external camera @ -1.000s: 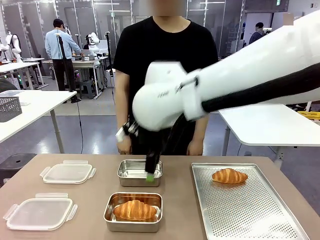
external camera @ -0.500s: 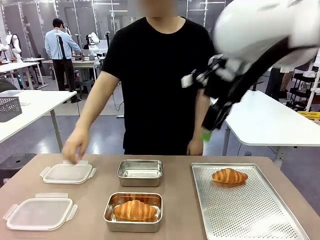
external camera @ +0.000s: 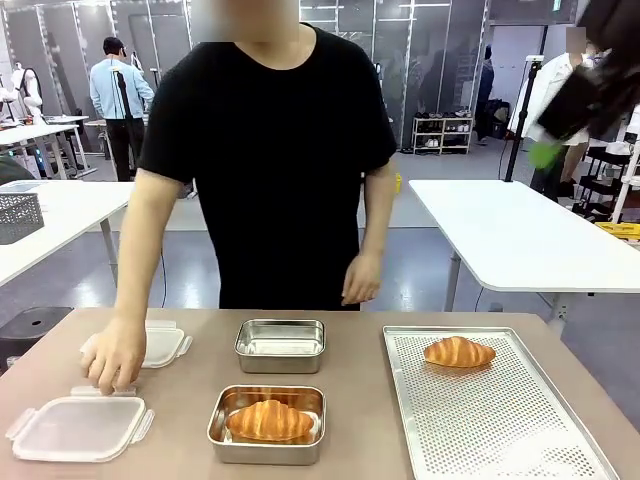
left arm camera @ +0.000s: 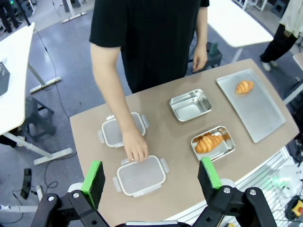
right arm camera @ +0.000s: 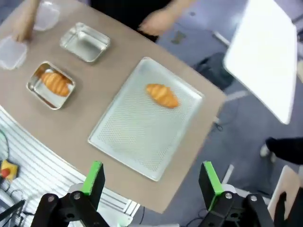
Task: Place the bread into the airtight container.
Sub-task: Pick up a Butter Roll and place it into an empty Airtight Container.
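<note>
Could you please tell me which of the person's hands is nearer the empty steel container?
The person's left hand: it hangs just beyond the table's far edge, behind the empty steel container. The right hand rests at the clear lids, farther off.

- No word, label, brand or number can be read anywhere.
- The person's black shirt (external camera: 270, 150), the metal tins (external camera: 280, 362) and the plastic lids (external camera: 78, 428) look plain (the wrist views show them too small to tell more).
</note>
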`<act>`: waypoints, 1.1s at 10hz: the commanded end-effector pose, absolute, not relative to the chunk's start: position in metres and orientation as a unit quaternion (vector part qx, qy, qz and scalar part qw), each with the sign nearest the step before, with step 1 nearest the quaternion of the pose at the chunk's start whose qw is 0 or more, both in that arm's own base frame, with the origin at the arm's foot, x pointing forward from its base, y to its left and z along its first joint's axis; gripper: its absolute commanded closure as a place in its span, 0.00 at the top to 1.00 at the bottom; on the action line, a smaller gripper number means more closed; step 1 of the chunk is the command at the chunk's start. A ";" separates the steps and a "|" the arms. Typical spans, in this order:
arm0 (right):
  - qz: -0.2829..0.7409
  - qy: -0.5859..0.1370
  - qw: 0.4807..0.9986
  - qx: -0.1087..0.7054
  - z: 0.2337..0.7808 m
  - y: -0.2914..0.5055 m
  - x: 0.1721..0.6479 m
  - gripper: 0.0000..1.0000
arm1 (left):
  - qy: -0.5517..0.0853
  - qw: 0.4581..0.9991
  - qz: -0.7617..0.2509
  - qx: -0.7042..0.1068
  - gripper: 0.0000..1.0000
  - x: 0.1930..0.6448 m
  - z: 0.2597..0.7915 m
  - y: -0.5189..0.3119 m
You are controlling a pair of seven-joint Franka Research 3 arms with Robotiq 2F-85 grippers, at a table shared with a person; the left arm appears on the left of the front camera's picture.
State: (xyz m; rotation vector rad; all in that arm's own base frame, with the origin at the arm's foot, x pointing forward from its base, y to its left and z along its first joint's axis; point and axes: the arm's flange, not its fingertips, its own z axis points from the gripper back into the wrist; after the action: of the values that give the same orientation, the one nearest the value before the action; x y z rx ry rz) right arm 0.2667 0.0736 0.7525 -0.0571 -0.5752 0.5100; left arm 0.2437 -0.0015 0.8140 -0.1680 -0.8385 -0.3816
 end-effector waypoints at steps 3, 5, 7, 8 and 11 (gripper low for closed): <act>0.200 -0.296 0.934 0.019 0.775 0.030 0.224 1.00 | -0.405 0.892 -0.187 -0.077 1.00 0.243 0.816 -0.001; 0.191 -0.303 0.933 0.033 0.772 0.022 0.218 1.00 | -0.405 0.892 -0.187 -0.077 1.00 0.243 0.816 -0.001; 0.201 -0.301 0.932 0.014 0.779 0.016 0.218 1.00 | -0.405 0.892 -0.187 -0.077 1.00 0.243 0.816 -0.001; 0.201 -0.301 0.932 0.014 0.779 0.016 0.218 1.00 | -0.405 0.892 -0.187 -0.077 1.00 0.243 0.816 -0.001; 0.201 -0.301 0.932 0.014 0.779 0.016 0.218 1.00 | -0.405 0.892 -0.187 -0.077 1.00 0.243 0.816 -0.001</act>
State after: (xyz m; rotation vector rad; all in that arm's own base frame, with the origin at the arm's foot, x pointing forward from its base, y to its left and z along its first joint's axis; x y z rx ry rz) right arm 0.2170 0.0157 0.7783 0.0374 -0.6193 0.4066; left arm 0.2437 -0.0015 0.8140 -0.1680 -0.8386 -0.3816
